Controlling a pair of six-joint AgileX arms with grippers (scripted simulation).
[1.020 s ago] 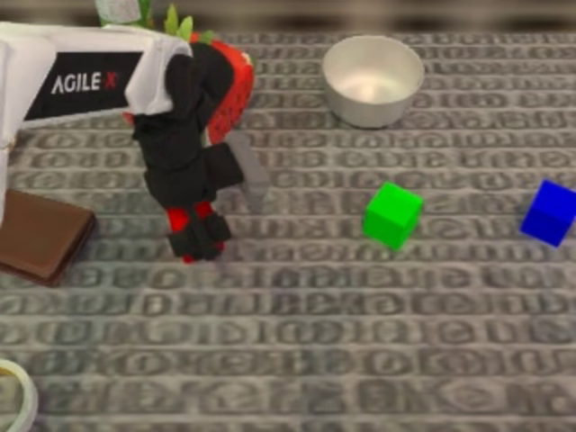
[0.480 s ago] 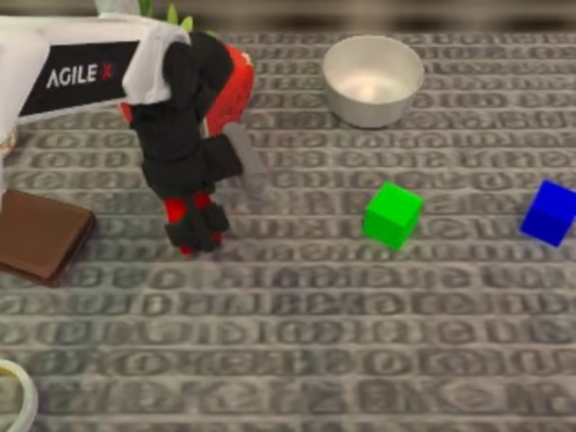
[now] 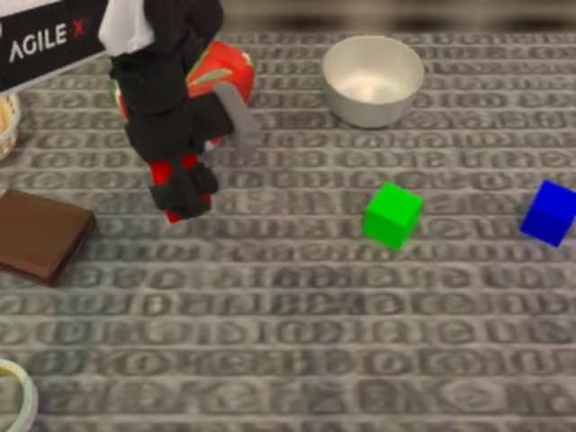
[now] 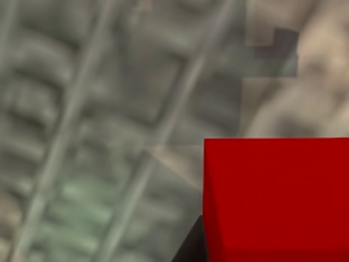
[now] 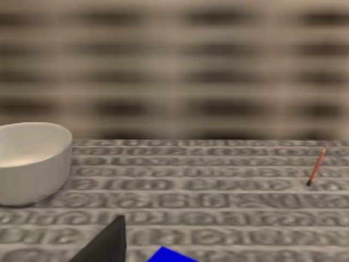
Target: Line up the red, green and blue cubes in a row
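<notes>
**Visitor:** Where is the red cube right now?

**Onlooker:** It's pinched between the dark fingers of the left gripper, to the left of the green cube and well apart from it. The left wrist view shows a plain red face filling one corner with patterned cloth beyond it, so I'd judge it is lifted clear of the table.

**Visitor:** And the others?

**Onlooker:** The green cube sits near the middle. The blue cube is to its right, well apart, at about the same depth. A white bowl stands behind the green cube (not part of the job). The right arm is parked off the top view; I cannot tell how its claw stands.

**Visitor:** How should the carry go?

**Onlooker:** My guess: bring the red cube across to the green cube's left, on the line the green and blue already make, lower it flat, then let go without nudging the green one.
</notes>
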